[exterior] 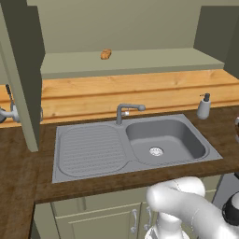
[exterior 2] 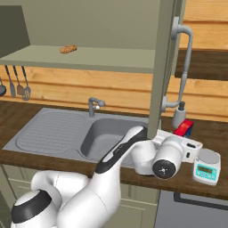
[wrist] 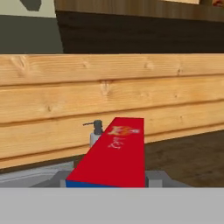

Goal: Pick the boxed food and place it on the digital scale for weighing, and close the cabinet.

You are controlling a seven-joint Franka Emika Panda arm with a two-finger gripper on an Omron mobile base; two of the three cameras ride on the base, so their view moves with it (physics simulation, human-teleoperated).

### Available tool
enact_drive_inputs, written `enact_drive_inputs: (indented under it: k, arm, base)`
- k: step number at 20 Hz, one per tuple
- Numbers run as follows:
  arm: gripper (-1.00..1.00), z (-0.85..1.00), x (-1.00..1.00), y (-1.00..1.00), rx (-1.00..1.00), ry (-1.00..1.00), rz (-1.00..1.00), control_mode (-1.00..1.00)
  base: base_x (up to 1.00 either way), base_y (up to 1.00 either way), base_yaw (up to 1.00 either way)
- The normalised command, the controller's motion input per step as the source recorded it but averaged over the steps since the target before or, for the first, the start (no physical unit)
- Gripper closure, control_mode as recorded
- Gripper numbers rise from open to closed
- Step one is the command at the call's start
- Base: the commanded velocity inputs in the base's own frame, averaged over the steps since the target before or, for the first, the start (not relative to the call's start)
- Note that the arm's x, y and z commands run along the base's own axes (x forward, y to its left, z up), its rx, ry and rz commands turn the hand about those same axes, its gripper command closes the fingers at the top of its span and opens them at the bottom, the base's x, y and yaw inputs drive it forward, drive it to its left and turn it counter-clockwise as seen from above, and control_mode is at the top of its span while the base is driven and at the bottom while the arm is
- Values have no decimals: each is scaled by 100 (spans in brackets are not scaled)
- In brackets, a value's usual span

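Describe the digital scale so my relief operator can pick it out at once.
Start at the sink and follow the dark wooden counter to its right, past the soap dispenser. The digital scale sits near the front edge: a small white box with a round grey platter and a greenish display, unlike the red-topped boxed food beside it.

You see the boxed food (exterior 2: pixel 184 128) at the arm's hand, near the digital scale (exterior 2: pixel 207 166), beside the open cabinet (exterior 2: pixel 163 67) door.

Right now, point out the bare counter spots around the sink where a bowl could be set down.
Free: the brown counter left of the sink, and the front strip along the sink's edge. Crowded: the right end, where the soap dispenser, boxed food, digital scale and the open cabinet door bunch together.
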Motion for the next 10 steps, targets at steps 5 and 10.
enact_drive_inputs:
  k: [5,10]
  arm:
    - [100,-24,5,-37,0,0,-11,-100]
    - [100,-11,2,-65,1,0,-3,-100]
  base:
    - [0,0,0]
    - [0,0,0]
